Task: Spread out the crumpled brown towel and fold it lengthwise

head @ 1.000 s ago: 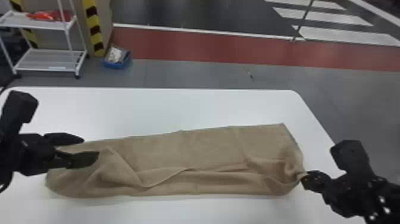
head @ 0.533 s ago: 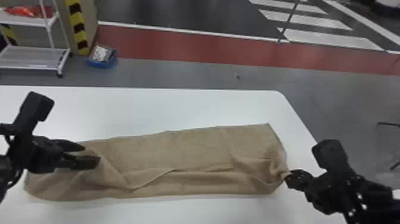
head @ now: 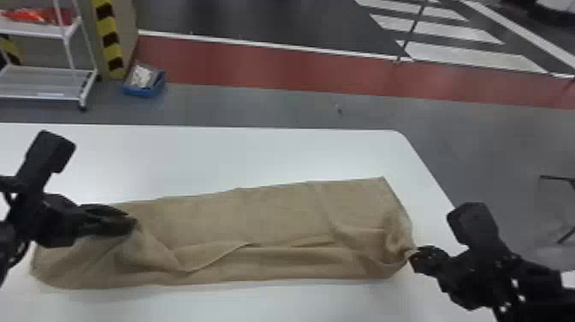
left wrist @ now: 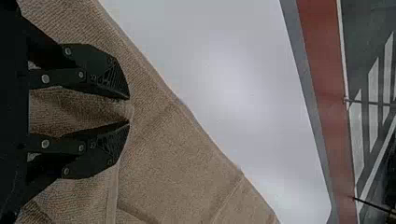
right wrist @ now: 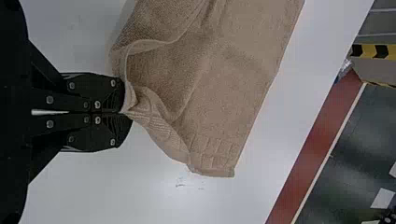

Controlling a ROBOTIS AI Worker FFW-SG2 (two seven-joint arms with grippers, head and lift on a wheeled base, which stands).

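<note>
The white table (head: pixel 214 150) carries the brown towel (head: pixel 274 218), which lies as a long band across its near part. I judge the spreading mostly done: the far edge runs fairly straight from end to end. The lengthwise fold looks begun but unfinished, with the near half bunched into loose, overlapping layers; it still needs drawing out, lining up and flattening.

Beyond the table stands a white shelf cart (head: pixel 38 81), on the floor and out of the work's way.

The left gripper (left wrist: pixel 129 111) is at the towel's left end, its fingers apart with a ridge of cloth rising between them. The fingertips partly cover that ridge, so I can't fairly say whether they grip it. The right gripper (right wrist: pixel 125 113) has its fingers pressed together on a bit of the towel's edge at the right end, near the side of the table.

A blue bin (head: pixel 143 90) sits on the floor near the cart, no hindrance either. The likelier obstacle is small: the puckers beside the right gripper's pinch, which could set a crooked crease.
</note>
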